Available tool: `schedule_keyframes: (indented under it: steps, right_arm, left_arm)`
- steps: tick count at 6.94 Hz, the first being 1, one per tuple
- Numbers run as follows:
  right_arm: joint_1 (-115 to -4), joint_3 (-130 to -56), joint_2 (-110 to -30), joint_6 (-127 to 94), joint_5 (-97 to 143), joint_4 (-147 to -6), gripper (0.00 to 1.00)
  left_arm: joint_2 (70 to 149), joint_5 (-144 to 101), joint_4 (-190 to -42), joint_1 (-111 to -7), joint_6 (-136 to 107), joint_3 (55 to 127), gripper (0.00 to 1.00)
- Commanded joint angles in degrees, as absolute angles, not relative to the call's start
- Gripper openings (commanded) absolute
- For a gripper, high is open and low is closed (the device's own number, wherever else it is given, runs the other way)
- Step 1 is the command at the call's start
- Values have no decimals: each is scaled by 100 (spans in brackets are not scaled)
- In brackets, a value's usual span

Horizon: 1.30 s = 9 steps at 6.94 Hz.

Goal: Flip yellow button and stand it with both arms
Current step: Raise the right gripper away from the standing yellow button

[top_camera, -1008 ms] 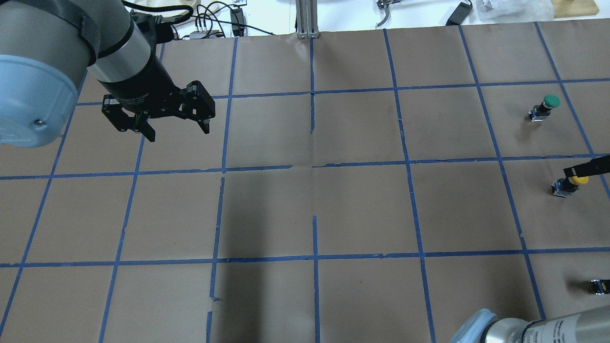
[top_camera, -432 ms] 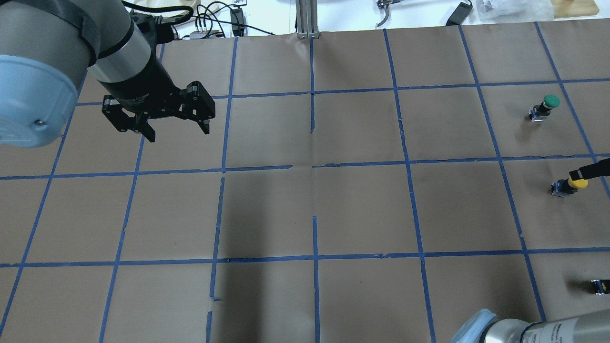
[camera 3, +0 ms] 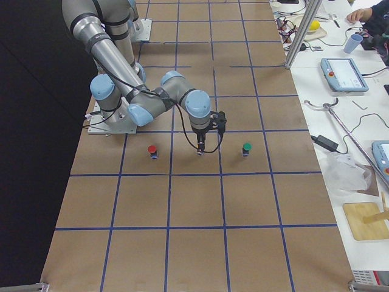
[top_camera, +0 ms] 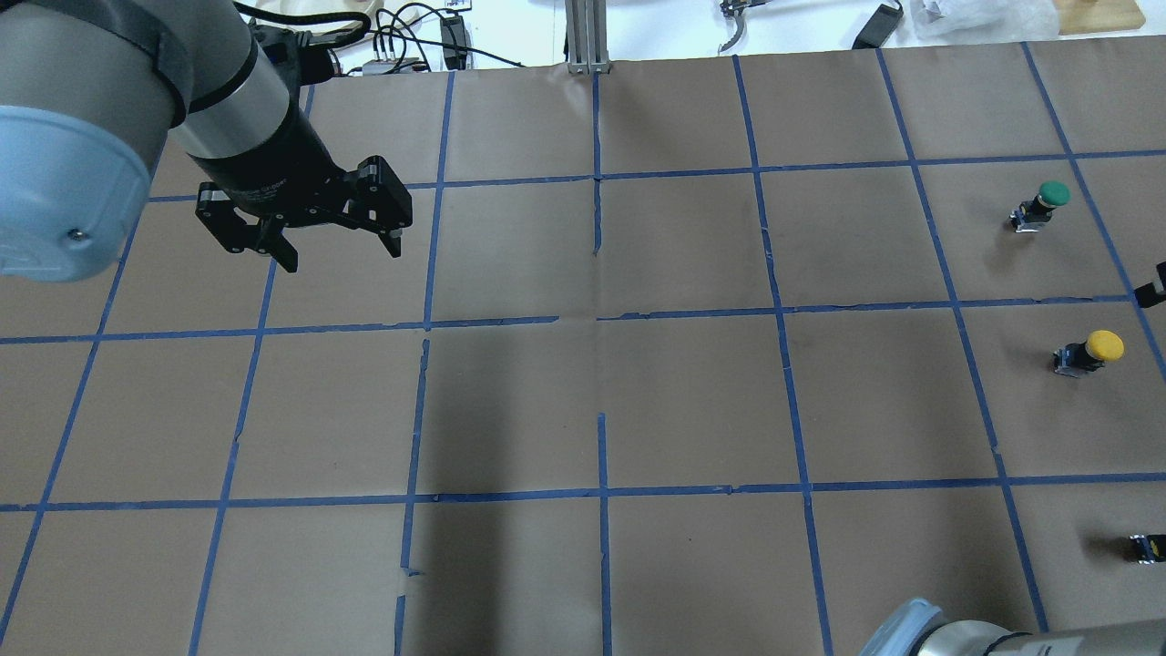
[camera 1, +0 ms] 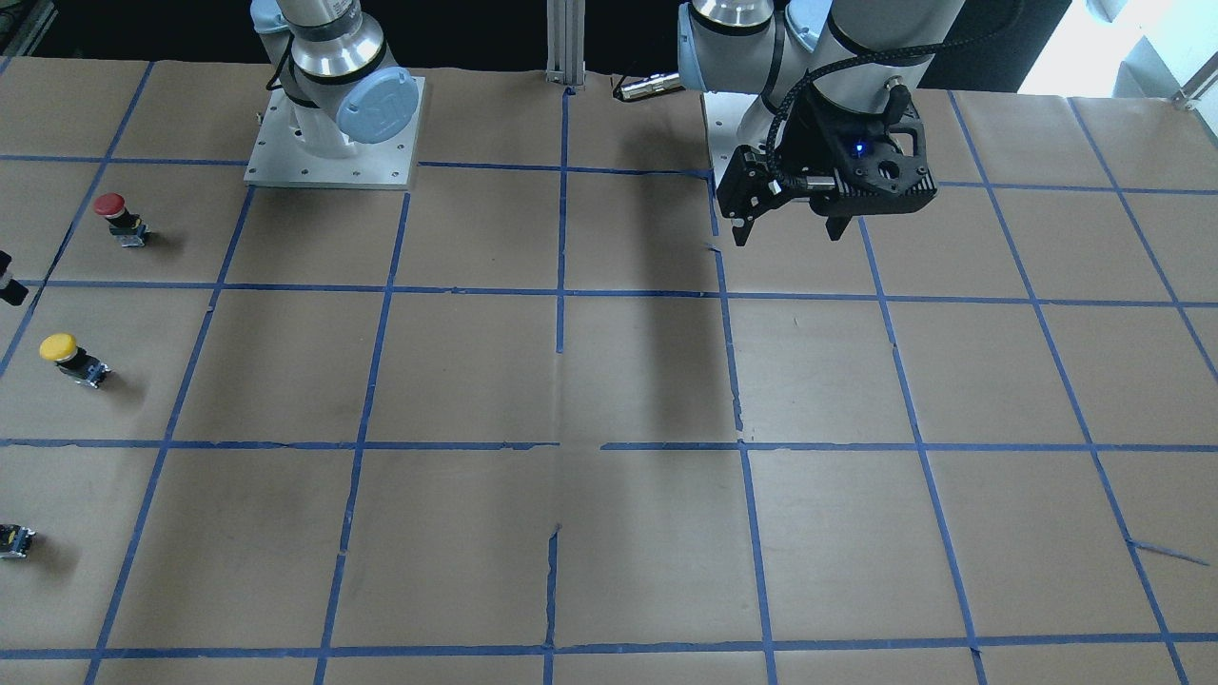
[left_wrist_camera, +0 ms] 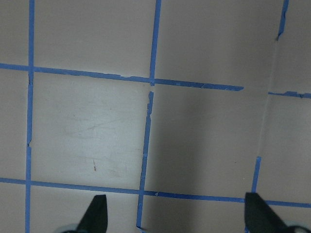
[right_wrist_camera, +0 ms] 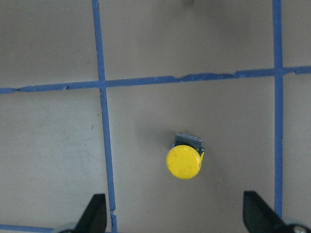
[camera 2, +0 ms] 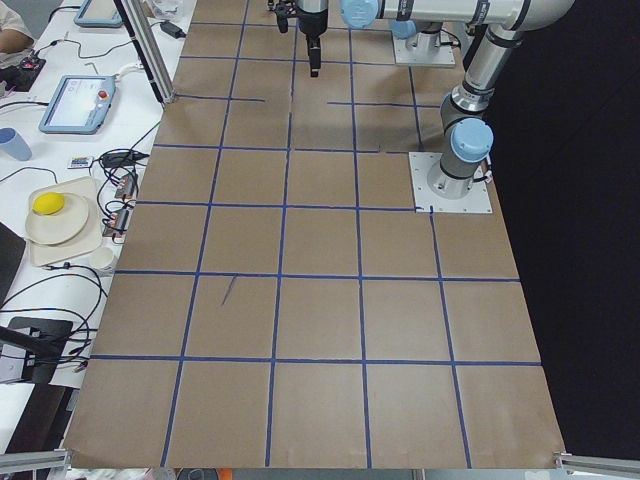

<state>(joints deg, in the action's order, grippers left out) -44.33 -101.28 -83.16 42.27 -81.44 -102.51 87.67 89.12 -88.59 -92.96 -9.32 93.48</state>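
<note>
1. The small yellow mushroom-cap push button on a black boxy body (right_wrist_camera: 184, 161) stands upright, cap up, on the brown paper-covered table with a blue tape grid (top_camera: 692, 401).
2. It sits inside one grid square at the robot's right end of the table, touching no tape line.
3. The black two-finger right gripper (right_wrist_camera: 176, 212) hangs above the button. Its jaws are spread wide and hold nothing, with the button below the gap and clear of both fingertips.
4. The black two-finger left gripper (top_camera: 342, 257) hovers over the left half of the table, well apart from the button. Its jaws are also spread wide and empty.
5. A red-capped button of the same shape (camera 1: 111, 205) stands one square nearer the robot's base than the yellow one.
6. A green-capped button (top_camera: 1049, 197) stands one square farther out.
</note>
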Motion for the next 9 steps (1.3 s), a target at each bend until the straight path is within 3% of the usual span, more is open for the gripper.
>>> schedule_keyframes:
  steps: [1, 3, 9]
  right_arm:
    - [-5505, -9075, -8341, 2497, -8866, -9303, 100]
    - [-5791, -8632, -8480, 1987, -8808, -8974, 100]
    - [-6478, -8833, -8736, 932, -8842, -8930, 100]
  left_arm:
    - [8754, 8912, -8859, -9299, -932, 9369, 100]
    - [8745, 8912, -8859, -9299, -932, 9378, 100]
    - [8736, 8921, -8859, -9299, -932, 9404, 100]
